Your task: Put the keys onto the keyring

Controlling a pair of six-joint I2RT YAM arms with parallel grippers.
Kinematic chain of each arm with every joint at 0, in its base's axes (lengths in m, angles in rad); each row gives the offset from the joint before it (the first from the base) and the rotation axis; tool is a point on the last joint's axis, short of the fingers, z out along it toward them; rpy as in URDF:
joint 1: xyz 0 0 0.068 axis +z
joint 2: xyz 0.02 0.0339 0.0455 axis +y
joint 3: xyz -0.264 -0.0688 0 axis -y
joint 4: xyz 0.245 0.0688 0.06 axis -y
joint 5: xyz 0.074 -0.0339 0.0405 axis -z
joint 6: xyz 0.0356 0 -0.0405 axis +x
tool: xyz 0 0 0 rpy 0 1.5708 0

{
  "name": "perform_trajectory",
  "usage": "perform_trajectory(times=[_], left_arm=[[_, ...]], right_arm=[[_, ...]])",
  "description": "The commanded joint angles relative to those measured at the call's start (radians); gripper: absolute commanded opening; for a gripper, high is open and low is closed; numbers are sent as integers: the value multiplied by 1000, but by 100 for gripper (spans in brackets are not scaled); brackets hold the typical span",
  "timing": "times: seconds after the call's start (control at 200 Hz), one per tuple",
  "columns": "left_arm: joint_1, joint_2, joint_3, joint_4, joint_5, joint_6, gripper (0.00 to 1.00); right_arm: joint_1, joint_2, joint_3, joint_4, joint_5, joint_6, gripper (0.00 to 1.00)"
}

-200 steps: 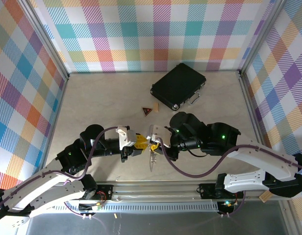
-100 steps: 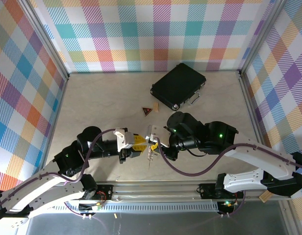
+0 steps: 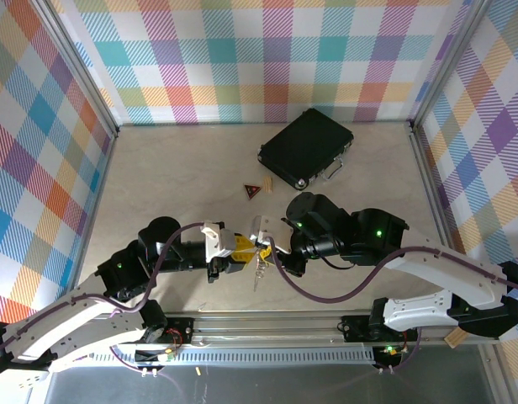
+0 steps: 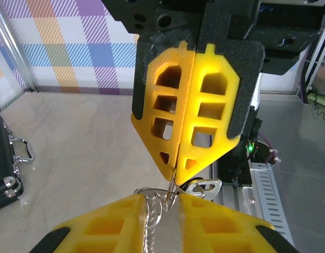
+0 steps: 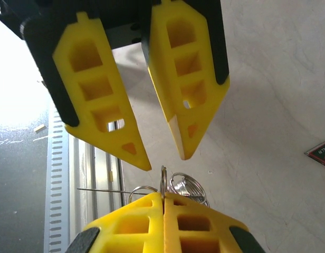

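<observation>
So the keyring is hanging up off the table right now. Its thin metal edge is getting pinched dead centre in the right gripper, whose yellow fingers are pressing tight together with no gap showing. A bunch of coiled silver loops is sitting just beside that pinch. In the left wrist view a flat silver piece with a hole is poking out next to them, but it's too small for me to say what it is. From the top camera a skinny silvery strand is dangling straight down under the two claws, over the near part of the table, close to the front rail. The left gripper is facing the right one nose to nose, tips almost meeting. Its fingers are sitting a little apart with a narrow gap, not clamping on anything I can make out. The loops are sitting right at the mouth of that gap and I can't tell if a pad is touching them. Further back the red-and-black triangular tag is lying flat on its own, well apart from the claws. The black case is lying closed beyond it, angled, near the plaid back wall.
</observation>
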Motion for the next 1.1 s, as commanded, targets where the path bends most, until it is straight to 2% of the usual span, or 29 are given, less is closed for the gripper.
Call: perform_trajectory(times=[0.0,0.21,0.47,0.535,0.76,0.925,1.095], left_arm=[[-12,9,25,-4,-2,20,22],[-12,13,24,12,-5,22,18],[-14,12,15,28,9,17,6],[-15,7,10,37,25,14,0],[-14,-36,-30,118,78,-33,0],[-14,-61,-49,163,100,-64,0],[-14,-77,-75,227,125,-98,0]], right_arm=[[10,-4,20,26,-28,-17,0],[10,1,16,31,-37,-17,0],[11,5,15,34,-46,-17,0],[13,5,15,38,-48,-17,0],[19,-14,-6,72,-39,-4,0],[20,-59,-45,133,-43,13,16],[22,-105,-92,202,-54,34,26]])
